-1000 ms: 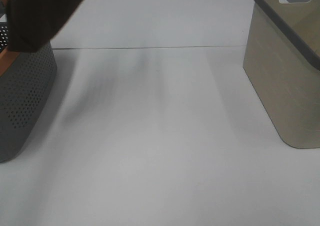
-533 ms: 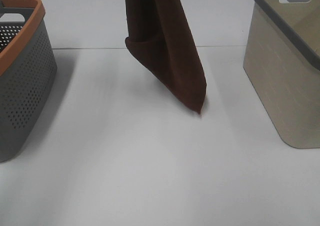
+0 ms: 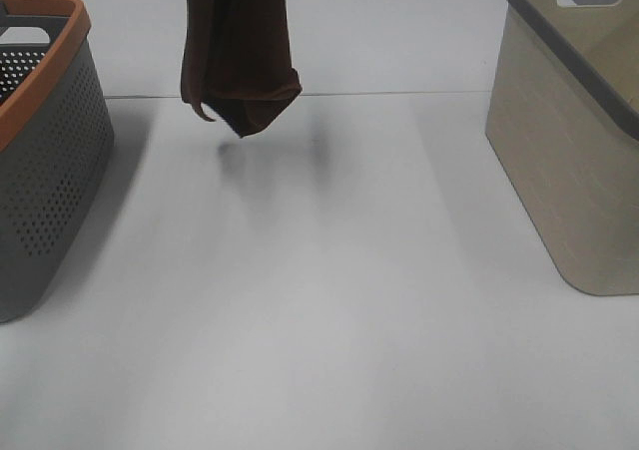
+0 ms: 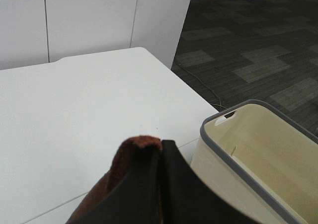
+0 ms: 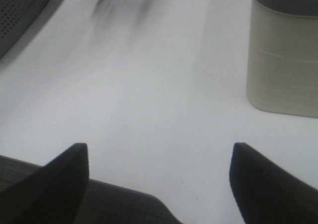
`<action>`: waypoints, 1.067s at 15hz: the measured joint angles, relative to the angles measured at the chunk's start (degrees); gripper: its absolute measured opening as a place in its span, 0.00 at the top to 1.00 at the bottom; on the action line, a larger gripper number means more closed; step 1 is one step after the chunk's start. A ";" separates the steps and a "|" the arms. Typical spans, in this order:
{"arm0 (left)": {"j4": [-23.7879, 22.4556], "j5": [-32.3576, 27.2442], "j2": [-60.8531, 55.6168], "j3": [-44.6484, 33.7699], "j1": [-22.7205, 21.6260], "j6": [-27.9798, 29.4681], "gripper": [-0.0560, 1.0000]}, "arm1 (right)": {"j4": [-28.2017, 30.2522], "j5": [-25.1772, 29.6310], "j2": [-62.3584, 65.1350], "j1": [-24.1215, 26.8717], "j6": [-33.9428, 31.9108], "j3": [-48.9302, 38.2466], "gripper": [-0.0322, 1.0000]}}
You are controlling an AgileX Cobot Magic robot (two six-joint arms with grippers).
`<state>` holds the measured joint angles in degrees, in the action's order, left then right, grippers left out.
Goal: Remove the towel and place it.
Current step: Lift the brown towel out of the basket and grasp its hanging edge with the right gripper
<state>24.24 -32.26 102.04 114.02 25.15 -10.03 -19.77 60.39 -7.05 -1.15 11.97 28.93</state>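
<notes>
Towel (image 3: 240, 56), dark brown, hung in loose folds above the tabletop (image 3: 319, 310) toward 11 o'clock in the high view. Its upper end was pinched between the pressed-together fingers of the left gripper (image 4: 160, 147), with plush bunched against one finger. Grey orange-rimmed basket (image 3: 50, 171) stood at 9 o'clock, beige basket (image 3: 569, 161) at 2 o'clock. Right gripper (image 5: 160, 147) hovered over the tabletop, jaws spread wide, holding nothing.
</notes>
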 joint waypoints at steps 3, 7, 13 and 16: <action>2.86 -1.95 -0.46 0.00 0.06 0.00 0.95 | -6.99 -2.12 -2.18 0.00 7.62 0.29 0.32; 6.59 -2.35 -0.52 0.00 0.06 0.00 0.95 | -23.26 -11.12 -13.06 0.00 25.32 0.46 0.38; 8.19 -1.95 -0.80 0.00 4.58 0.00 0.95 | -47.56 -17.36 -31.86 0.00 58.16 1.72 0.42; 7.51 0.23 -0.80 0.00 6.36 0.00 0.95 | -58.67 -17.59 -37.70 0.00 69.50 2.23 0.42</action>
<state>31.74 -32.03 101.24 114.02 31.51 -10.03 -78.44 42.80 -44.75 -1.15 81.47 31.17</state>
